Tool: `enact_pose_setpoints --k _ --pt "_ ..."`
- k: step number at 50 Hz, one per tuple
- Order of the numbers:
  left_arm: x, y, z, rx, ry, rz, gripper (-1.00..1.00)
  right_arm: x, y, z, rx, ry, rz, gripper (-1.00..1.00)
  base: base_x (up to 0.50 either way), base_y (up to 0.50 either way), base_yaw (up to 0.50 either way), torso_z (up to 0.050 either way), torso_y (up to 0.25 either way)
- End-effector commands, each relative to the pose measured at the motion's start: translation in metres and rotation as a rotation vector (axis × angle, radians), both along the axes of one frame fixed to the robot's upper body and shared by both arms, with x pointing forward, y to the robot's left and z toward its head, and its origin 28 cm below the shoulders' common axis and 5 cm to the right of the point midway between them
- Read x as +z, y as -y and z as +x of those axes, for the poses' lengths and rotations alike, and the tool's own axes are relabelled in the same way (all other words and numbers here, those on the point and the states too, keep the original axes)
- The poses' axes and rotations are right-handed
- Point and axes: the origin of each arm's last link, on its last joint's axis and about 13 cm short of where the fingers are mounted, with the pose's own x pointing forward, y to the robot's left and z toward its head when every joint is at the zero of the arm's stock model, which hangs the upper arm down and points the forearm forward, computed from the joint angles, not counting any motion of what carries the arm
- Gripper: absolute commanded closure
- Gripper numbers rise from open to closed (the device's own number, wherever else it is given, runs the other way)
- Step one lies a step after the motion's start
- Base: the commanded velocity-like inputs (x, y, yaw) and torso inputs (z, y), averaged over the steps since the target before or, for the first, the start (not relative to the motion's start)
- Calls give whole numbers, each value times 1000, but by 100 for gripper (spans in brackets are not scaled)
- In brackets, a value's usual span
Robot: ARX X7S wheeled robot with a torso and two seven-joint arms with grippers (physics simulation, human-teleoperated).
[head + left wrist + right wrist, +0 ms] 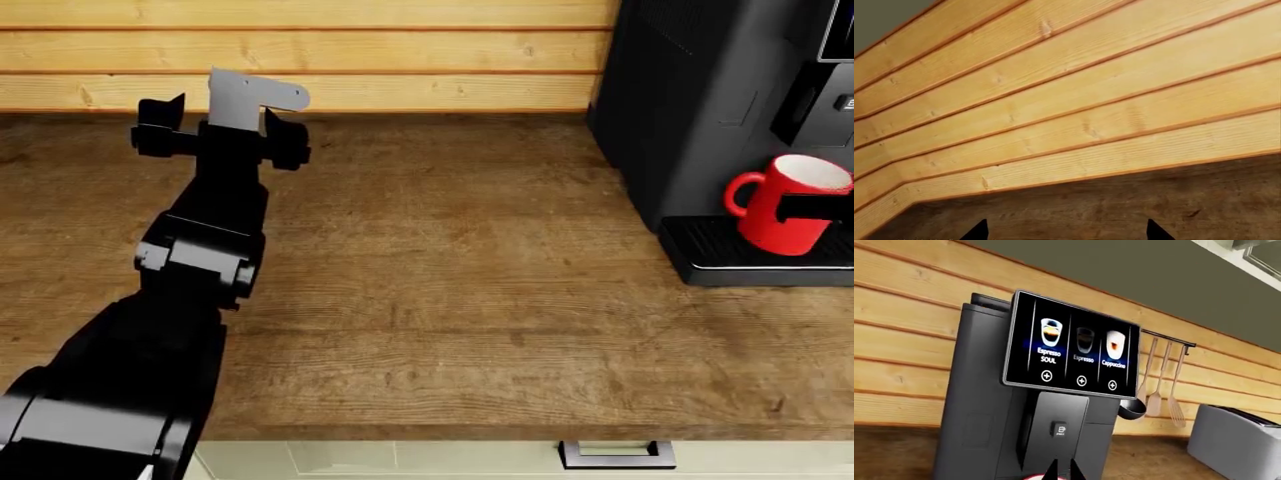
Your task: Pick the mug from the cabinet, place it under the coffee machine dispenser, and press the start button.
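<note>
Two dark fingertips (977,231) stand apart over a brown wooden counter (1134,205), facing pine-plank wall (1074,100).

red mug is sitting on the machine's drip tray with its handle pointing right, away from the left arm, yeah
Not quite. In the head view the red mug does sit on the drip tray of the coffee machine, but its handle points left, toward the left arm's side, not right.
</note>
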Motion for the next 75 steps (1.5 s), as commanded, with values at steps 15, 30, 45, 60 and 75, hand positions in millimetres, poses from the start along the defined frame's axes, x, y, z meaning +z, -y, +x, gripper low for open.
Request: enact_pose_setpoints --k 15,30,45,60,75 --pt "0 1 0 -2 -3 -6 -100 43 31 29 23 -101 10 100 0 0 0 0 0" --pt "2 2 1 -3 0 -5 -100 29 36 47 -2 -154 56 100 0 0 0 0 0" --pt "4 3 1 -5 2 -1 -100 28 35 62 11 -169 89 100 0 0 0 0 0" --pt "5 3 1 -6 2 -2 -100 27 31 74 17 -180 90 100 0 0 0 0 0" --pt "6 2 1 -5 3 -2 -100 21 34 76 0 -190 101 100 0 0 0 0 0"
